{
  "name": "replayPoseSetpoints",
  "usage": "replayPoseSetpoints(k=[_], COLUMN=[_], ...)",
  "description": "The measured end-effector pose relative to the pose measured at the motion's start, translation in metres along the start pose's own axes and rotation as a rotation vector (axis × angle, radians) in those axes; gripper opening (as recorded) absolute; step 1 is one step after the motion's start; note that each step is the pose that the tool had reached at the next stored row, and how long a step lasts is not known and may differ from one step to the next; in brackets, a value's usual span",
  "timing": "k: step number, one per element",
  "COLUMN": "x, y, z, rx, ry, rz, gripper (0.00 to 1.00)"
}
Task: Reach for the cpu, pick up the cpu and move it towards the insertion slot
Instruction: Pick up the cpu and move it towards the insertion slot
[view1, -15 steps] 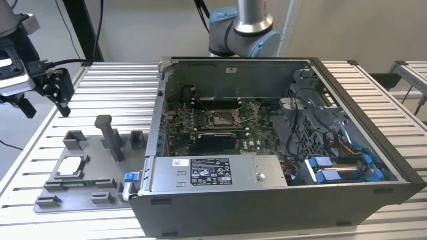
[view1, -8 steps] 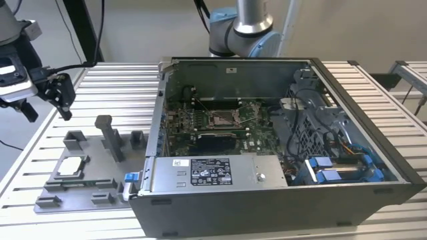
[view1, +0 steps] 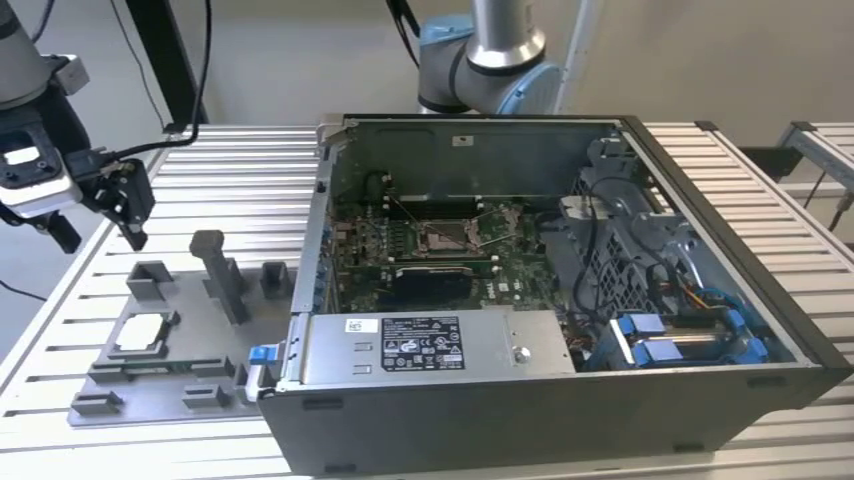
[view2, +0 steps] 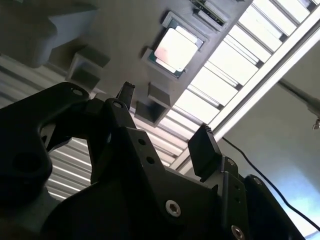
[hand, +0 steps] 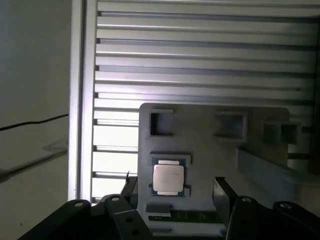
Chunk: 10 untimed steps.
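The ribbed silver aluminium table (view1: 240, 170) spread under everything, and on it stood the big dark grey metal computer case (view1: 534, 420), lying open with its green board exposed. Just beside the case, on the exterior view's left, sat the flat grey plastic fixture tray (view1: 200, 340) with its upright blocks and square recesses. My black two-fingered gripper (view2: 164, 110) hung in the air above the tray's far end, touching nothing; my fingers (hand: 222, 192) were spread wide with nothing between them. Inside the case, on the green board, lay the insertion slot (view1: 447, 235), a square silver metal-framed socket with a dull brownish centre and thin wire levers, well apart from me. The cpu (hand: 168, 178), a small thin square chip with its silvery-white metal face up, rested flat in one of the tray's recesses, towards the tray's edge on the exterior view's left. In both wrist views it sat below my open fingers, clear of them.
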<state>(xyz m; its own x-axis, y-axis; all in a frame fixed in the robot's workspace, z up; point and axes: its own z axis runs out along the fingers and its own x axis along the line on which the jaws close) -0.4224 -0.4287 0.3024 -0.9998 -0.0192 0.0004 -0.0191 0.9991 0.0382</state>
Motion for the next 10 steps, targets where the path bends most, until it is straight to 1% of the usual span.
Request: replayPoseSetpoints(k=[10], x=[0.0002], y=[-0.0047], z=[0.0148], rx=[0.0], ry=[0.0], rz=[0.0], gripper=[1.0])
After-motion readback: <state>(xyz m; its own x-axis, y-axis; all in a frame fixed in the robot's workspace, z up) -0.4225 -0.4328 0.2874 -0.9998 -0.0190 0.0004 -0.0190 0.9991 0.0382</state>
